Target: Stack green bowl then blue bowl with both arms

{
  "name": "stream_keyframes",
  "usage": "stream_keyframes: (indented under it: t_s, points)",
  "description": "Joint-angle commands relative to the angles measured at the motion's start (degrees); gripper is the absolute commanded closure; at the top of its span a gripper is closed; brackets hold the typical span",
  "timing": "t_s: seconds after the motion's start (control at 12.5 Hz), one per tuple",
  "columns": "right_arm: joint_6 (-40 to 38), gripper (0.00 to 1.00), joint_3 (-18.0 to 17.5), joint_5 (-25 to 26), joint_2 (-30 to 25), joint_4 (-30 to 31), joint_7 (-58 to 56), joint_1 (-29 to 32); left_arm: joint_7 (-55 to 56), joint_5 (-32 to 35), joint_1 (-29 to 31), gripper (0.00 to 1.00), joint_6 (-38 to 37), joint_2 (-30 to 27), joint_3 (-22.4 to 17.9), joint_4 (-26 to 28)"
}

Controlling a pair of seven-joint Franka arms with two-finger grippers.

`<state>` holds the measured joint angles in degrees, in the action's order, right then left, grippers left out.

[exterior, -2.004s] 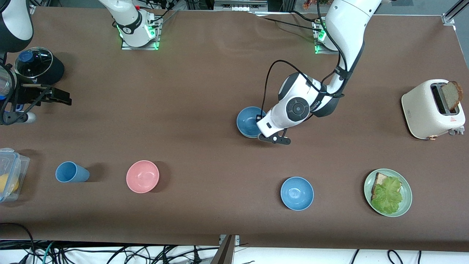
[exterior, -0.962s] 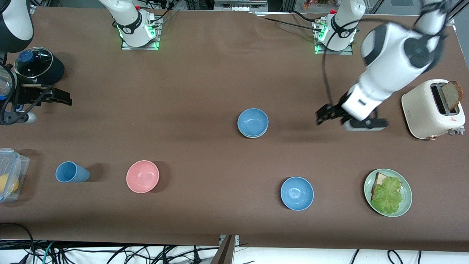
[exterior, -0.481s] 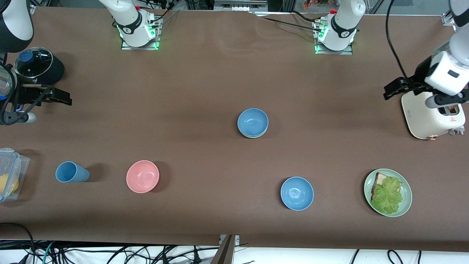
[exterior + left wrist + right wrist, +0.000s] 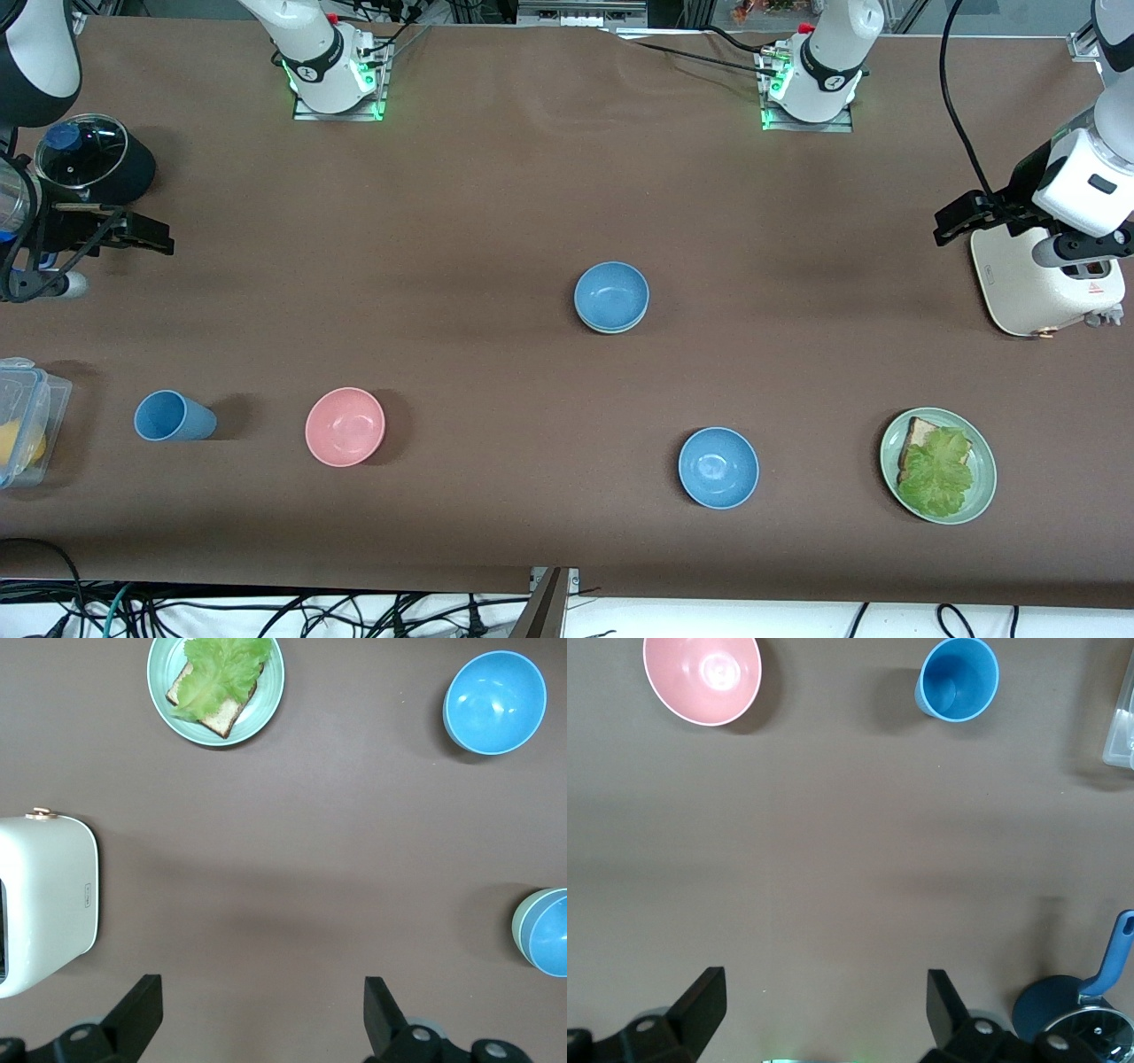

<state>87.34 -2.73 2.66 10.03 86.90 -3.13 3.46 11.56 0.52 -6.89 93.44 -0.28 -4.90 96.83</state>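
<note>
Left claw wide open, empty, hanging over the toaster at the left arm's end of the table. Right claw also wide, empty, parked by the black pot; that arm waits.

Risks, judged: stack looks done, so the main hazard is the left claw dropping onto the toaster. Confusion with the spare blue bowl is possible.

Stack mid-table: blue bowl nested in green bowl, only a green rim showing. Well apart from both claws.
</note>
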Motion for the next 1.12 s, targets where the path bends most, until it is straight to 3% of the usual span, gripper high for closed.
stream_keyframes:
  t_s: [0.0,1.04]
  points:
    - [0.38,0.00,0.09,-0.73,-0.45,0.28,0.41,-0.13,-0.92,-1.39,-0.05,0.00,-0.98,1.16,-0.03,-2.17]
    - [0.38,0.00,0.09,-0.73,-0.45,0.28,0.50,-0.04,-1.01,-3.42,0.39,0.00,-1.33,1.33,-0.03,-3.40]
